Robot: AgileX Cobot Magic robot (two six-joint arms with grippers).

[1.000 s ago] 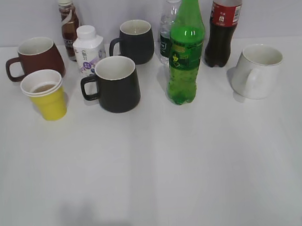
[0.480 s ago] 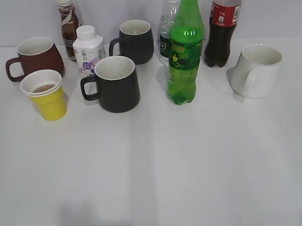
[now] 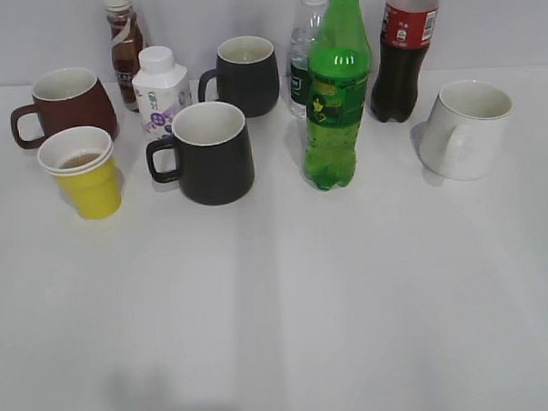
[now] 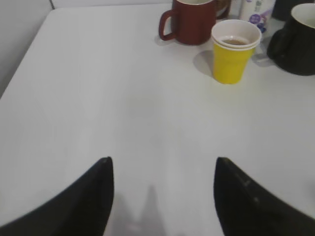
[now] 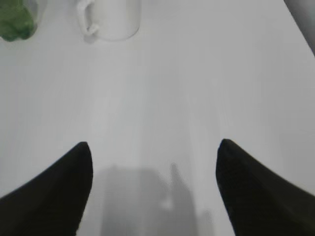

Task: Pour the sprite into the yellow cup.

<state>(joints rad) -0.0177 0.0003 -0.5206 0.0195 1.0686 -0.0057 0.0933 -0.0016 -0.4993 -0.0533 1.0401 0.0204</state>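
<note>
The sprite (image 3: pixel 336 89), a tall green bottle with a green cap, stands upright at the back middle of the white table; its base shows in the right wrist view (image 5: pixel 15 22). The yellow cup (image 3: pixel 86 175) stands at the left with a little brownish liquid inside; it also shows in the left wrist view (image 4: pixel 234 53). My left gripper (image 4: pixel 162 162) is open and empty over bare table, well short of the cup. My right gripper (image 5: pixel 153 145) is open and empty over bare table, near the front. Neither gripper shows in the exterior view.
A brown-red mug (image 3: pixel 65 104), two black mugs (image 3: pixel 210 152) (image 3: pixel 245 75), a white mug (image 3: pixel 468 129), a small white bottle (image 3: pixel 160 90), a brown drink bottle (image 3: pixel 124 44), a clear water bottle (image 3: pixel 304 54) and a cola bottle (image 3: pixel 404 54) crowd the back.
</note>
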